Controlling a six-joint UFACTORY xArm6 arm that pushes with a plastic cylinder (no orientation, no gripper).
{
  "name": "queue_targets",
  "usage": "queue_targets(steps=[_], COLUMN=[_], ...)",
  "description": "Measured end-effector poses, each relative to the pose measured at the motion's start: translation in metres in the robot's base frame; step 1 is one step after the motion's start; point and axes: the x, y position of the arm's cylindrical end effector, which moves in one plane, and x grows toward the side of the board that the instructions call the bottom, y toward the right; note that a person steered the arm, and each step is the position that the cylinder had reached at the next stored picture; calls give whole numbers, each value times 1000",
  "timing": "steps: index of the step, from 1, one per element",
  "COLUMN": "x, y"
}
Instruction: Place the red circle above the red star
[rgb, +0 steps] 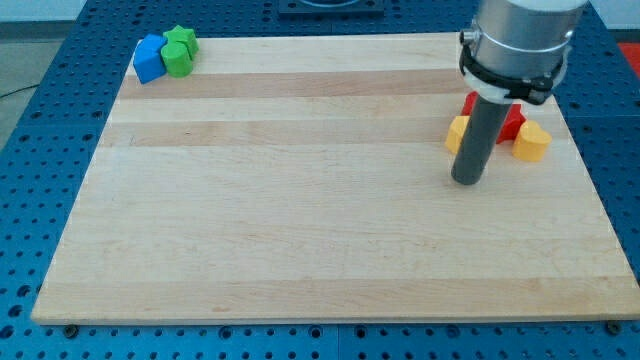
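Two red blocks lie at the view's right, both partly hidden by my rod and the arm's body. One red piece (468, 103) shows left of the rod and one (513, 122) right of it; I cannot tell which is the circle and which the star. My tip (466, 181) rests on the board just below them, at the lower right of a yellow block (456, 133). A yellow heart-like block (532, 142) sits right of the red ones.
A blue block (149, 58), a green star (182, 40) and a second green block (178, 62) cluster at the board's top left corner. The wooden board (300, 220) lies on a blue perforated table.
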Motion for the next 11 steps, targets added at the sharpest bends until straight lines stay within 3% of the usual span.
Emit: queue_targets(steps=[4, 5, 6, 7, 8, 11], x=[-73, -75, -105, -133, -127, -129], y=[-7, -42, -68, -44, 2, 38])
